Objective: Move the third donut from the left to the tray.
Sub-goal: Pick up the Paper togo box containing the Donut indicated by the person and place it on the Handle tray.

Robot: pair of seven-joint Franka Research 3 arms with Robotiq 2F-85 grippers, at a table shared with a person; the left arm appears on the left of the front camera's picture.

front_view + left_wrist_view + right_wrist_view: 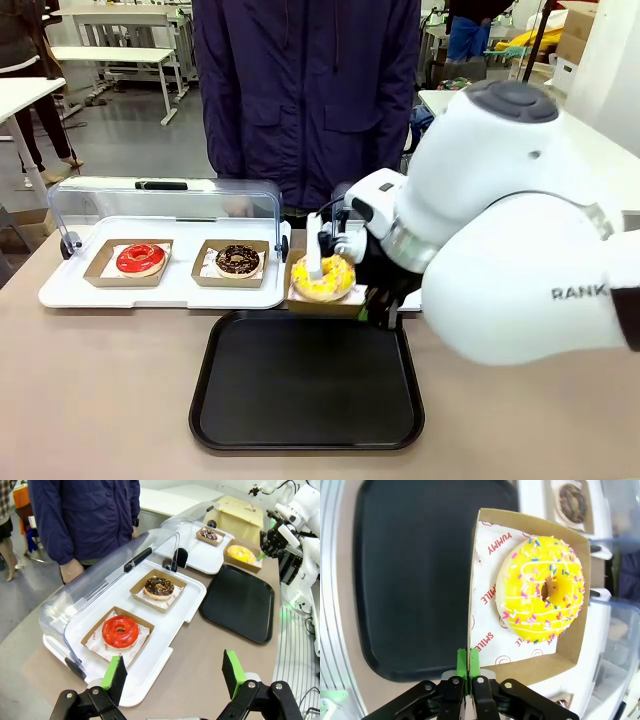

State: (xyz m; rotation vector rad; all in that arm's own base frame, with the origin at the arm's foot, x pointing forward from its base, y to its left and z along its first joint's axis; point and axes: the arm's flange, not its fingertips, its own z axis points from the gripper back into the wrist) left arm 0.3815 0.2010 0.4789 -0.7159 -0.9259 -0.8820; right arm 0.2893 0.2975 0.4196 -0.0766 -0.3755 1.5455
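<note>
Clamped tight, the right gripper (468, 666) pinches the wall of the cardboard holder (572, 600) carrying the third donut (543, 590), just beyond the tray's (300, 385) far rim. Well apart, the left gripper (175, 672) stands released above the table (210, 650).

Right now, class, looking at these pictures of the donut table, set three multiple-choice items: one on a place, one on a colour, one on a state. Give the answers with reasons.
1. Where is the yellow donut?
A. in a cardboard holder beside the black tray
B. under the clear lid
C. in the person's hand

2. What colour is the leftmost donut?
A. green
B. red
C. white

3. How is the right gripper?
A. wide open
B. shut on the holder's edge
C. resting flat on the tray

Answers: 1 A, the holder sits at the tray's rim; 2 B, red icing shows; 3 B, the green pads pinch the cardboard wall.
</note>
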